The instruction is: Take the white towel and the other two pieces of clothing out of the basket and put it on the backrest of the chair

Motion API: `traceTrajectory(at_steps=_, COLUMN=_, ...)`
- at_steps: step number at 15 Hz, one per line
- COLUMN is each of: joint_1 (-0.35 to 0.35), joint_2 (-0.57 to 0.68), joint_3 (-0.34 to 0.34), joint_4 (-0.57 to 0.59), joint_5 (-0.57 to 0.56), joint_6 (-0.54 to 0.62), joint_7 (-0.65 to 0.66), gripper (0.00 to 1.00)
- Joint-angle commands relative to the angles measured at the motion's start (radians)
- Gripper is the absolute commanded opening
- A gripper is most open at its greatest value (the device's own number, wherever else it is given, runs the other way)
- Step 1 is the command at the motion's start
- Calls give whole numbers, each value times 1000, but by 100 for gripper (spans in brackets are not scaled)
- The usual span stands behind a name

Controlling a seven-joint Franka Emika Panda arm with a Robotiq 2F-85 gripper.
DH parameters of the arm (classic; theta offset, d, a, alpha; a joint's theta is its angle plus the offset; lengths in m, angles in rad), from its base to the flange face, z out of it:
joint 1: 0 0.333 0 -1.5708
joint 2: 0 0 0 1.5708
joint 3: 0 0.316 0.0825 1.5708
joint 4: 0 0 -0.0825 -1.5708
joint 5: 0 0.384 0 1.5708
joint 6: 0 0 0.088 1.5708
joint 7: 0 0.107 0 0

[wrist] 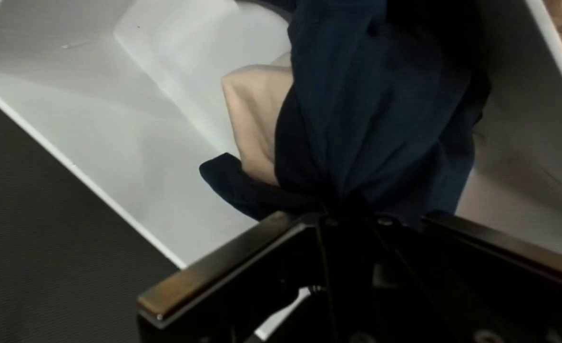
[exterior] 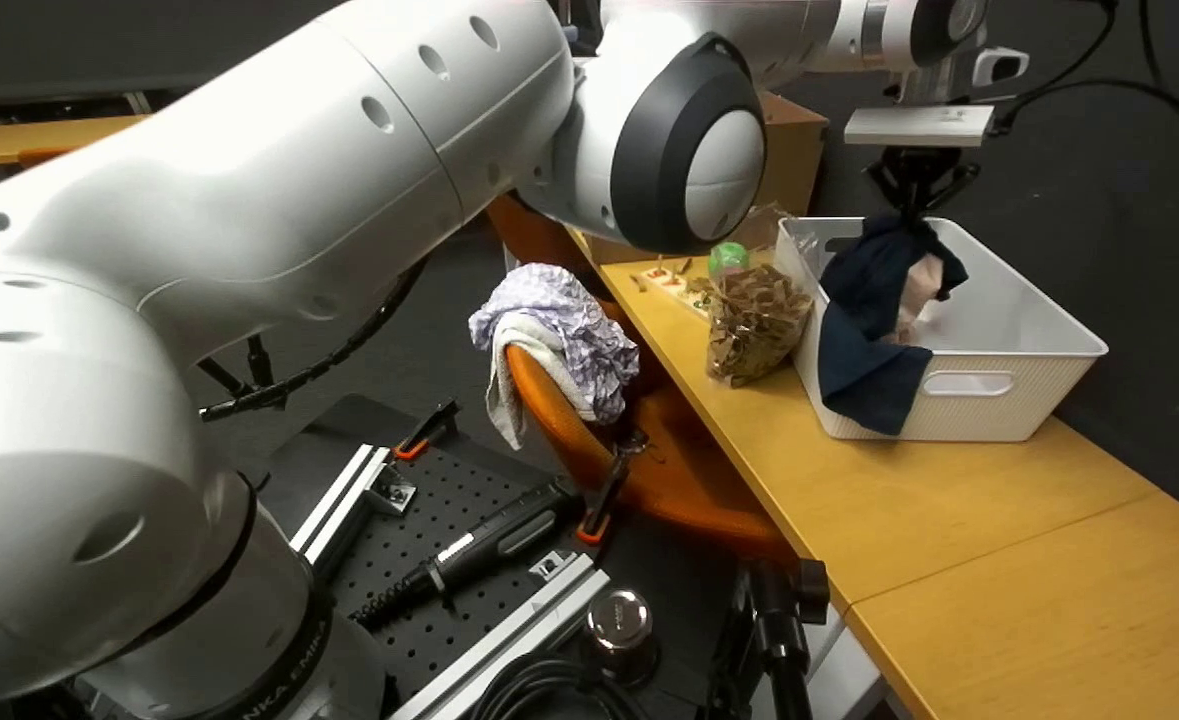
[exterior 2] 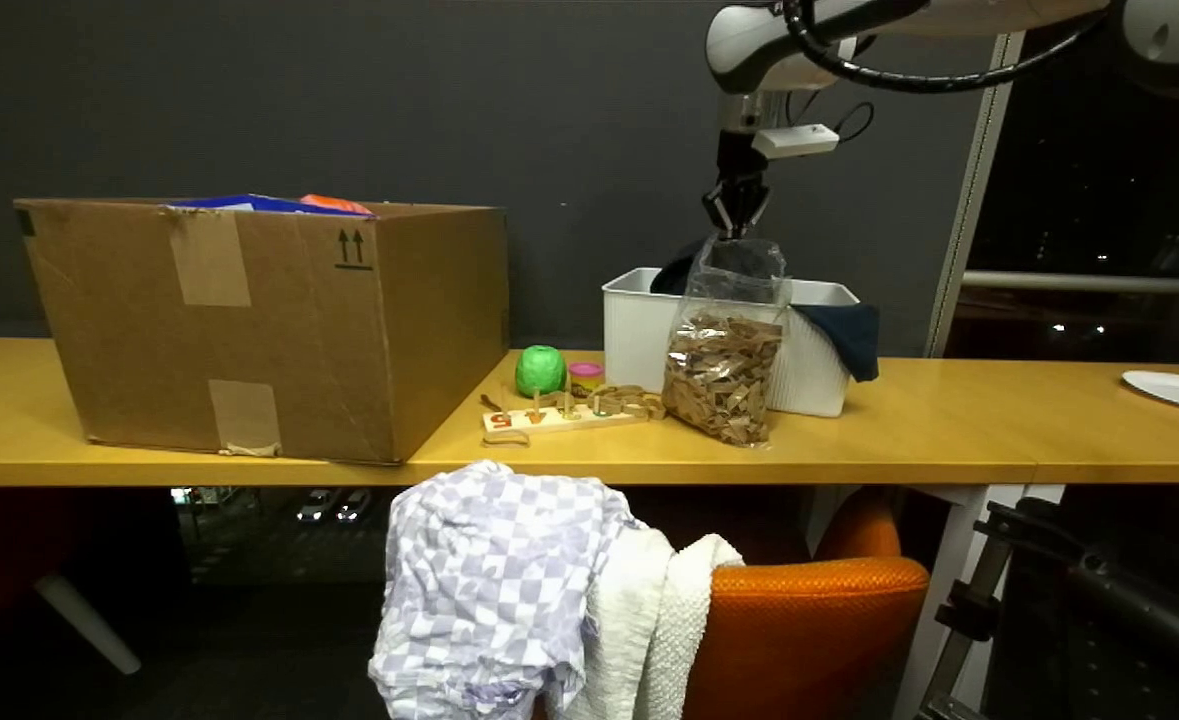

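Here, navy cloth (exterior: 867,300) hangs from the end effector (exterior: 912,213).

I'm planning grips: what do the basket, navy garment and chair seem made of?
Basket: probably matte plastic, from its fine ribbing and moulded rim. Navy garment: soft, dull cloth, from its bunched folds. Chair: perhaps fabric-covered, from its woven-looking grain.

From the basket (exterior: 1041,382) on the table (exterior: 999,560), the garment (exterior: 861,308) reaches up to my gripper (exterior: 911,213), one end over the rim. In an exterior view, a bag (exterior 2: 724,390) stands before the basket; to their left, a tub (exterior 2: 586,378), a ball (exterior 2: 541,370) and a box (exterior 2: 289,340). Before the table, the towel (exterior 2: 639,615) and, left of it, the cloth (exterior 2: 494,580) lie over the back of the chair (exterior 2: 804,630).
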Motion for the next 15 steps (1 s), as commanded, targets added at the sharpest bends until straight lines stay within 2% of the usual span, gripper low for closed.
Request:
traceTrajectory(at_steps=1, joint_1=13, joint_2=-83, joint_3=-26, joint_4=-2, joint_5=-22, joint_6=-34, joint_7=90, gripper=2)
traceTrajectory(at_steps=4, joint_1=31, joint_2=-131, joint_3=-32, joint_4=4, joint_5=-34, joint_6=12, joint_7=113, gripper=2)
traceTrajectory(at_steps=11, joint_1=122, joint_2=-218, joint_3=-71, joint_4=26, joint_5=-134, joint_6=193, joint_7=100, gripper=2)
traceTrajectory(at_steps=15, joint_1=162, joint_2=-284, joint_3=-25, joint_4=26, joint_5=-108, joint_6=164, joint_7=30, gripper=2)
